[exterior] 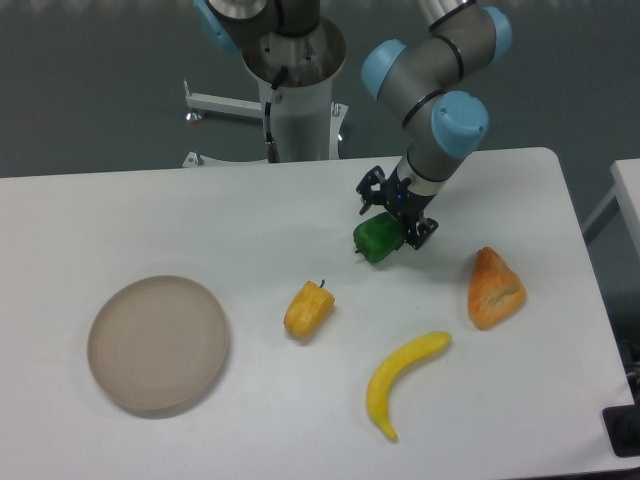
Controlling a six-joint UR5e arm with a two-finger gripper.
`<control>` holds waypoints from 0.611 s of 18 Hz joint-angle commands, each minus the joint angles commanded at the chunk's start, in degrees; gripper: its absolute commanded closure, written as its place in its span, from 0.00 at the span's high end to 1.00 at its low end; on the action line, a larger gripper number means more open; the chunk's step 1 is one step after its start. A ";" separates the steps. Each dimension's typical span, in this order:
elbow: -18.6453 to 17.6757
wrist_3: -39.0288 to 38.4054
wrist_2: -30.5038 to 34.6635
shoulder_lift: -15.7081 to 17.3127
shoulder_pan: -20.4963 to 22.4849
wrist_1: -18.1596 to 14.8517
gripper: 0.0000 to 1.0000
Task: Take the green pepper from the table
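Note:
The green pepper is a small glossy dark green lump, tipped on its side with its short stem pointing left. It sits between the fingers of my gripper, which comes down on it from the upper right and is shut on it. The pepper is at or just above the white table; I cannot tell if it touches. The gripper's black fingers hide the pepper's top right part.
An orange-yellow pepper lies left of and below the green one. A yellow banana lies toward the front. An orange-brown pastry lies to the right. A round beige plate sits at the front left. The robot base stands behind the table.

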 joint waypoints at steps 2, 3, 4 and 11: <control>0.44 0.27 0.00 0.00 0.00 0.00 0.47; 0.61 0.27 0.00 0.00 0.00 0.00 0.46; 0.70 0.27 0.00 0.00 0.00 0.00 0.44; 6.14 0.27 2.02 -0.26 0.00 -0.26 0.42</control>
